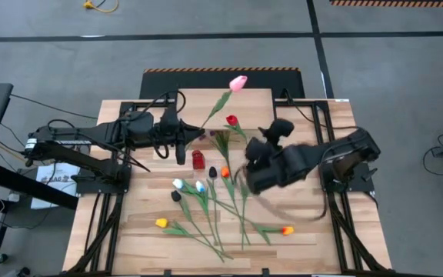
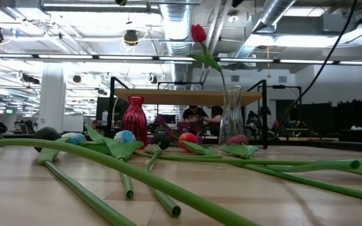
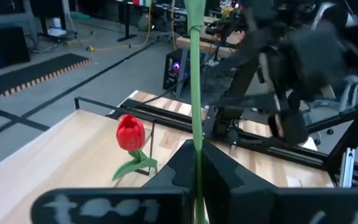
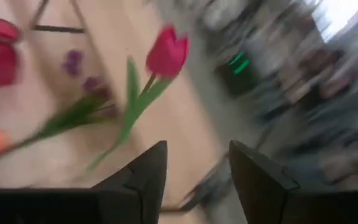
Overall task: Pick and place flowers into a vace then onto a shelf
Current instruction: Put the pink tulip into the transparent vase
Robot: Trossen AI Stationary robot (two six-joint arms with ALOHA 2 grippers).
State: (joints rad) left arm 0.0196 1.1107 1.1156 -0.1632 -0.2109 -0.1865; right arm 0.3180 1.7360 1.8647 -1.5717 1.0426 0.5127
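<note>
Pink tulip (image 1: 238,82) aloft over bench's (image 1: 144,231) far edge, stem clamped in left pincer (image 1: 180,142). Red tulip (image 2: 198,33) upright in glass vase (image 2: 231,117). Right pincer (image 4: 194,171) apart, empty, beside it. Likely mid-handover; next calls for closing the right pincer on the stem.

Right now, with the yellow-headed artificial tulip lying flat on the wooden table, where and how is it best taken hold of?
Probably on the thin green stem just behind the head of the yellow-headed artificial tulip, coming straight down from above with the pincer's fingers set across the stem. It lies flat on the wooden table, so a level approach finds nothing to close on. That stretch looks clear, while farther along the stem crosses other stems.
</note>
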